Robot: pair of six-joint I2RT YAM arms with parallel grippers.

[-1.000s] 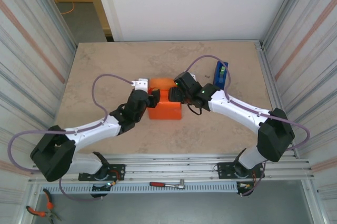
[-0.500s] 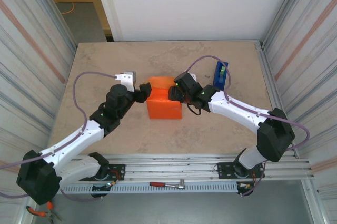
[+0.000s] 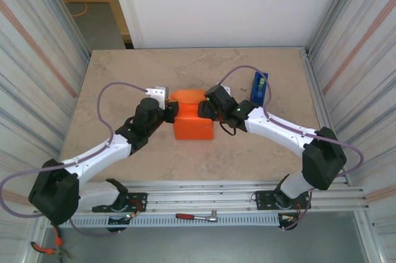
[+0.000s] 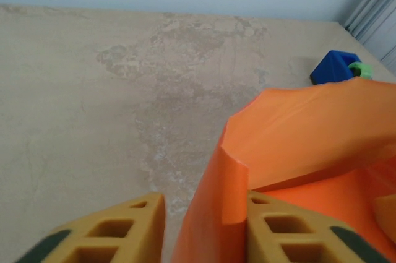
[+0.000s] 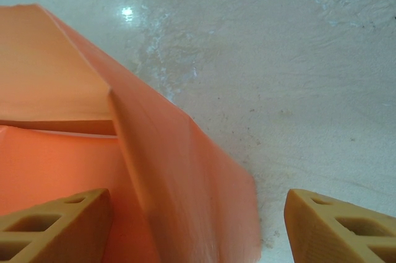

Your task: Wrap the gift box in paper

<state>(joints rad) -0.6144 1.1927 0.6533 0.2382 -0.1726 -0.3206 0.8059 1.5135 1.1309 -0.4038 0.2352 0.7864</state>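
Observation:
The orange paper [image 3: 193,121] lies folded over a block-shaped bundle in the middle of the table; the gift box is hidden under it. My left gripper [image 3: 169,113] is at the bundle's left end. In the left wrist view an upright flap of the paper [image 4: 232,201] stands between the fingers, against the right fingertip [image 4: 291,232], with a thin gap to the left one. My right gripper [image 3: 207,109] is at the bundle's upper right. In the right wrist view its fingers [image 5: 55,226] stand wide apart astride a sloping flap of the paper [image 5: 179,176].
A blue tape dispenser [image 3: 259,87] stands upright at the back right, close behind the right arm, and shows as a blue block [image 4: 334,68] in the left wrist view. Metal walls flank the table. A wrench [image 3: 197,216] lies on the front rail.
The left gripper pulled back off the bundle's left end, then returned to it, and its jaws have narrowed round the paper flap. The right arm has barely moved.

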